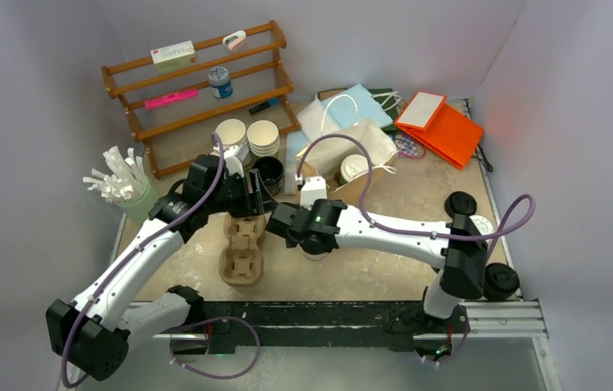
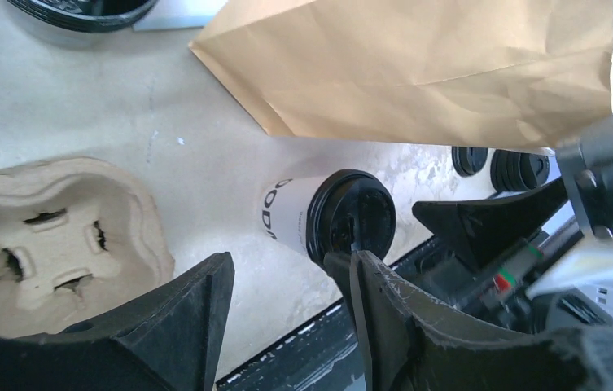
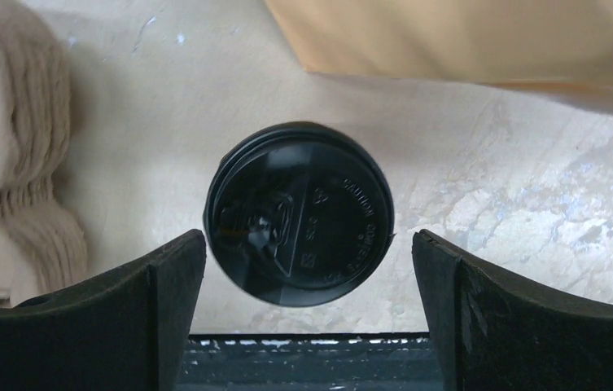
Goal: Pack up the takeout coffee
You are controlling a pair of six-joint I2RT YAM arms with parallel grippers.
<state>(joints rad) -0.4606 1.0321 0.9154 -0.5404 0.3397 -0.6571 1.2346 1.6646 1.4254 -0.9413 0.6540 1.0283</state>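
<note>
We note one coffee cup (image 2: 285,218) standing upright on the counter (image 2: 205,155), just in front of the kraft paper bag (image 2: 417,65) and apart from it, with the pulp tray (image 2: 59,228) near on its other side. Cup wall white with dark vertical lettering, only partly readable. Black round plastic lid (image 3: 299,213) pressed on, glossy, with raised lettering and a sip hole. It stands between the wide-apart fingers of the right gripper (image 3: 309,238), touched by neither. We see a second cup (image 1: 354,169), pale-topped, in the mouth of the bag; too small to tell more
</note>
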